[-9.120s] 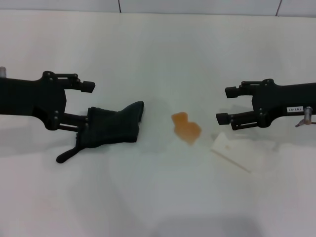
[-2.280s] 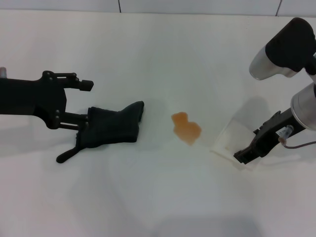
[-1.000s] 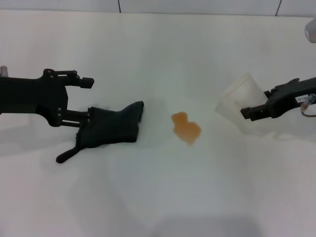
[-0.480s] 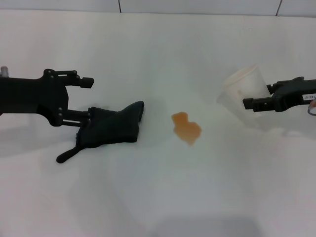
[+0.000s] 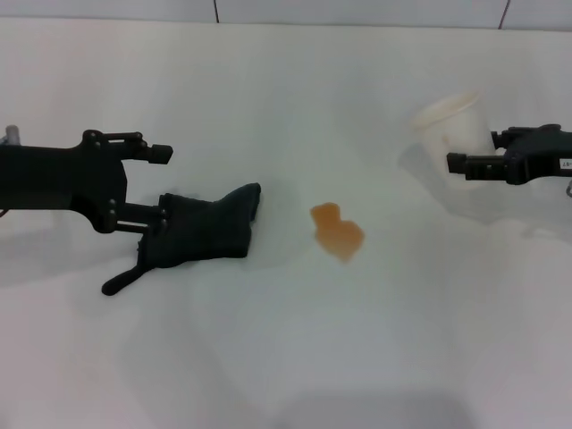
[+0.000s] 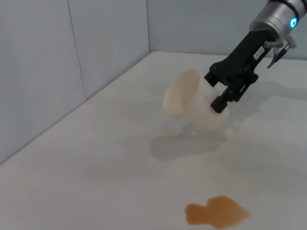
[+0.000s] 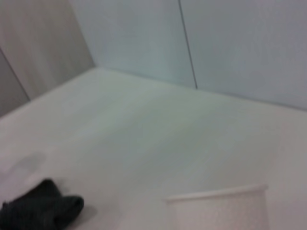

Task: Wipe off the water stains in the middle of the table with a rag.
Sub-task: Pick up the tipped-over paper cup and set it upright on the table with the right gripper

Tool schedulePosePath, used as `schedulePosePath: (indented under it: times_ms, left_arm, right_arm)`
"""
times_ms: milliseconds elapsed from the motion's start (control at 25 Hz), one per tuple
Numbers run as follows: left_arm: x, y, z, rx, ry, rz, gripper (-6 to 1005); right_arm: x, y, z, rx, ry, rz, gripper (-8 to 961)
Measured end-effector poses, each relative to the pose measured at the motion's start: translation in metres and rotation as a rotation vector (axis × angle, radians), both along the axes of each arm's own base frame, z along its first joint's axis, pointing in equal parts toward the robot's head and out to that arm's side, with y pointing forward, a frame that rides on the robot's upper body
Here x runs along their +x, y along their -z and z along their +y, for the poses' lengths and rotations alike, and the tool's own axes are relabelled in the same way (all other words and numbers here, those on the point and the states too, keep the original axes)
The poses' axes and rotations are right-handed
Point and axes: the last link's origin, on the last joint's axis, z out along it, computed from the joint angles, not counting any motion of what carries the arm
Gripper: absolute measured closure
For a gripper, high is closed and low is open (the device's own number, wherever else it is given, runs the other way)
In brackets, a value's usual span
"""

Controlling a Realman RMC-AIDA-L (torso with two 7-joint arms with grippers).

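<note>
Head view: the right gripper point(image 5: 458, 165) is clamped on a translucent white plastic cup point(image 5: 449, 127), a thin-walled, tapering shape tipped a little off upright and held above the table point(image 5: 295, 357); what the cup holds cannot be made out. The right arm is cut off at the frame's edge. The left gripper point(image 5: 163, 183) has its fingers apart, one finger point(image 5: 147, 150) free in the air, the other held above the near end of the rag point(image 5: 201, 231). The rag is a soft, rumpled, very dark cloth of uneven outline lying flat on the smooth white table, stretching away from the left gripper toward the middle, with a thin dark tail point(image 5: 121, 280) trailing from it. The water stains point(image 5: 336, 231) form one small orange-brown translucent blotch with a ragged edge, lying beyond the rag's far end, between the two grippers and apart from both.

Left wrist view: the right gripper point(image 6: 225, 93) grips the cup point(image 6: 189, 98) by its lower wall, the open mouth tilted sideways; the inside is partly visible. The blotch point(image 6: 218, 212) lies on the table point(image 6: 86, 167), whole in view near the bottom edge.

Right wrist view: only the cup's rim point(image 7: 218, 194) and upper wall show, blurred. The rag point(image 7: 41, 206) is a dark lump in the lower left corner.
</note>
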Motion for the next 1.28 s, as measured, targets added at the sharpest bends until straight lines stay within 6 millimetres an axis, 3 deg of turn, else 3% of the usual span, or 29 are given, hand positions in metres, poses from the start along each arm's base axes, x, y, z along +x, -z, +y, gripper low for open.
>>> schedulePosePath:
  times_ms: [640,1280]
  left_arm:
    - [-0.006,0.004,-0.004,0.002,-0.008,-0.003,167]
    - [-0.008,0.011,-0.008,-0.007,-0.012,-0.016,167]
  right_arm:
    - [0.039,0.022,-0.013,0.121,-0.046,0.111,227]
    - [0.057,0.036,-0.031,0.147,-0.047,0.122,226]
